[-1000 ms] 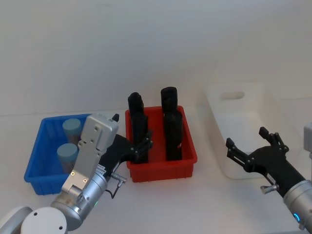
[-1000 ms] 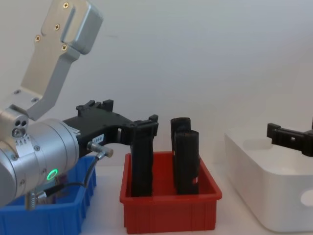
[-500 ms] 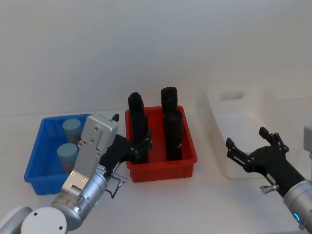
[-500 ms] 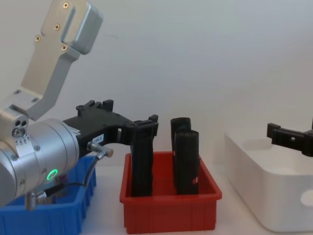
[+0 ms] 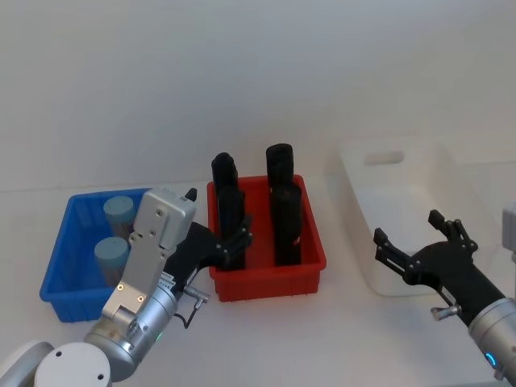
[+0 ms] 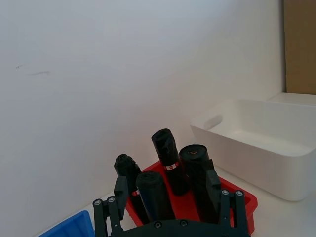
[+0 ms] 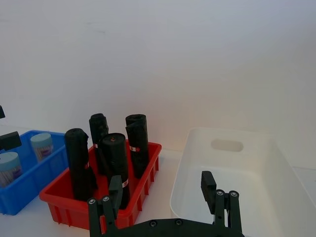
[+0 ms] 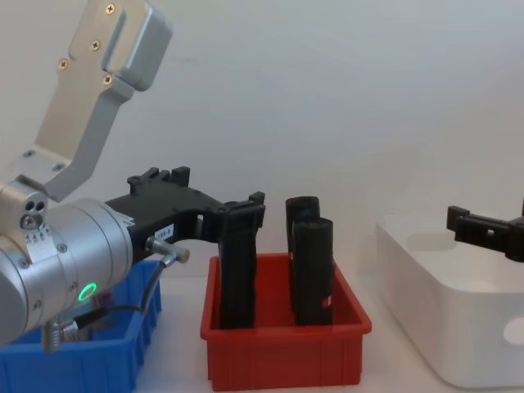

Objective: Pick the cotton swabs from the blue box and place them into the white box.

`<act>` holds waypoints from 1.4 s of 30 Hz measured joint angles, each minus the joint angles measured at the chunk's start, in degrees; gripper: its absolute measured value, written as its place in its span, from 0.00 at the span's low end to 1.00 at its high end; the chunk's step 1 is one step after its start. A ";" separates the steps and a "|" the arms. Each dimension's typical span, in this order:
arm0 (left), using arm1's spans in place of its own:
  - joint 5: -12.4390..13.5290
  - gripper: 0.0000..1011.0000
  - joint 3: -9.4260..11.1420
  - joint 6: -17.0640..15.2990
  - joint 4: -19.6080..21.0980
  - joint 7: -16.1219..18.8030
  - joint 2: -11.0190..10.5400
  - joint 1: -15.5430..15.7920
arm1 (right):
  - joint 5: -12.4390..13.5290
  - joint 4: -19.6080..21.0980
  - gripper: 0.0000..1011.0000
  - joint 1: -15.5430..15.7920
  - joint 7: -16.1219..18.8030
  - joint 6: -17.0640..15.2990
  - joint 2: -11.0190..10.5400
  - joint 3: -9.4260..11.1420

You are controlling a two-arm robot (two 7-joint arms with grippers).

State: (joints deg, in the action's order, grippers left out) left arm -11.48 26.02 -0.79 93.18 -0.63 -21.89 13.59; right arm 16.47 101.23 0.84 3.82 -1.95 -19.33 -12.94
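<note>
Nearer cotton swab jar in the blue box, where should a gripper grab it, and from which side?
Probably straight down onto the nearer jar, jaws closing across its round lid. It stands upright, and the blue box walls block its sides.

Bright even light, soft faint shadows

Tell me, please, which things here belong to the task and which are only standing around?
For the job: cotton swabs (two jars), blue box holding them, white box, left gripper and right gripper, both open.
Not needed: red bin, black rolls upright in it.
</note>
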 joint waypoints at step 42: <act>-3.71 0.99 -2.58 -2.79 -3.03 -0.51 -0.42 1.49 | 0.00 0.00 0.99 0.00 0.00 0.00 0.00 0.00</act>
State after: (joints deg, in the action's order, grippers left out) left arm -15.19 23.44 -3.58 90.14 -1.14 -22.31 15.08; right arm 16.47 101.23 0.84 3.83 -1.95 -19.33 -12.94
